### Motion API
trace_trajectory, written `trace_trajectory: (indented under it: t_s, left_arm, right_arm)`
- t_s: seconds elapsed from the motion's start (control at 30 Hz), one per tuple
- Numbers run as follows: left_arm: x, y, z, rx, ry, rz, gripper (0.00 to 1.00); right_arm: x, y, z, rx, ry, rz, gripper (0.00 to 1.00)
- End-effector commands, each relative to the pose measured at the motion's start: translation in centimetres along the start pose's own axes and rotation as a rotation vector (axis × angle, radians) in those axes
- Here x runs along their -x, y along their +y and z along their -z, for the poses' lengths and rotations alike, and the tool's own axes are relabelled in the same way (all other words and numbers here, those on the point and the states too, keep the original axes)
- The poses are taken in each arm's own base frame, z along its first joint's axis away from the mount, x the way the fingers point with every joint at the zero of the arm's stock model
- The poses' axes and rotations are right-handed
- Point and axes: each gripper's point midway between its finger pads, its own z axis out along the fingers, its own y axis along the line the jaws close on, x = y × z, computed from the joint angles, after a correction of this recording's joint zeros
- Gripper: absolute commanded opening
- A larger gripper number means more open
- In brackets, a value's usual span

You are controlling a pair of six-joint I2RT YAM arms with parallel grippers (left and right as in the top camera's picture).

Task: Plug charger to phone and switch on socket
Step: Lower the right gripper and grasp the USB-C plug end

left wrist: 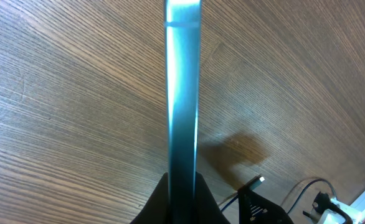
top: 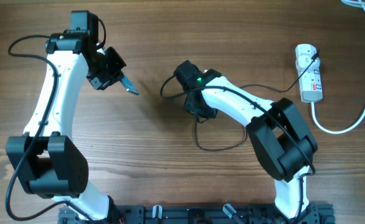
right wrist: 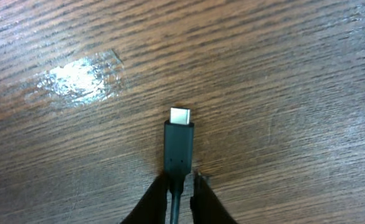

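Note:
My left gripper [top: 113, 71] is shut on the phone [top: 130, 88] and holds it above the table at the upper left. In the left wrist view the phone [left wrist: 182, 93] shows edge-on as a turquoise strip rising from the fingers [left wrist: 182, 202]. My right gripper [top: 199, 109] at the table's middle is part open around the charger, whose thin black cable [top: 223, 147] loops behind it. In the right wrist view the fingers [right wrist: 181, 190] stand part open at the black plug [right wrist: 179, 142], metal tip forward, just over the wood. The plug tip also shows in the left wrist view [left wrist: 260, 181], apart from the phone. The white socket [top: 309, 74] lies at the far right.
A thick white cable [top: 357, 115] runs from the socket along the right edge. The socket's end shows in the left wrist view [left wrist: 350, 210]. A shiny smear [right wrist: 76, 81] marks the wood ahead of the plug. A black rail [top: 195, 214] lines the front edge.

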Motion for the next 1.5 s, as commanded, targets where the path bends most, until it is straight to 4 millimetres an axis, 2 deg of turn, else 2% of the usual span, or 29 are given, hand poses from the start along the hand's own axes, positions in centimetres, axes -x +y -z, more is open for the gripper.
trace_trajectory:
  t_s: [0.0,0.17,0.27,0.63,0.77,0.9,1.1,1.23,1.33,1.47]
  left_arm:
    - [0.2,-0.3,1.1,-0.017,-0.031,0.000,0.04]
    - [0.2,-0.3,1.1,-0.017,-0.031,0.000,0.04]
    - [0.2,-0.3,1.1,-0.017,-0.031,0.000,0.04]
    - [0.2,-0.3,1.1,-0.017,-0.030,0.000,0.04]
    - [0.2,-0.3,1.1,-0.017,-0.030,0.000,0.04]
    - [0.2,-0.3,1.1,-0.017,-0.030,0.000,0.04]
    - [0.2,-0.3,1.1,-0.017,-0.031,0.000,0.04]
    - [0.2,-0.3,1.1,-0.017,-0.030,0.000,0.04]
    - [0.2,-0.3,1.1,-0.017,-0.030,0.000,0.04]
    - [0.2,-0.3,1.1,-0.017,-0.030,0.000,0.04]
  right_arm:
    - [-2.1,-1.2,-3.0,-0.053,0.093,0.008,0.14]
    - [-1.9,-1.3,-3.0,-0.061,0.081,0.009,0.13]
    - [-1.8,-1.3,-3.0,-0.061,0.076,0.009,0.08]
    - [-1.4,-1.4,-3.0,-0.070,0.054,0.010,0.08]
    - [-1.2,-1.5,-3.0,-0.075,0.044,0.010,0.20]
    - [-1.1,-1.6,-3.0,-0.078,0.037,0.010,0.20]
    - [-1.0,-1.6,-3.0,-0.081,0.034,0.010,0.13]
    - [-0.8,-1.6,-3.0,-0.082,0.021,0.010,0.13]
    - [-0.7,-1.6,-3.0,-0.082,0.019,0.010,0.20]
    - [-0.6,-1.7,-3.0,-0.088,0.011,0.011,0.20]
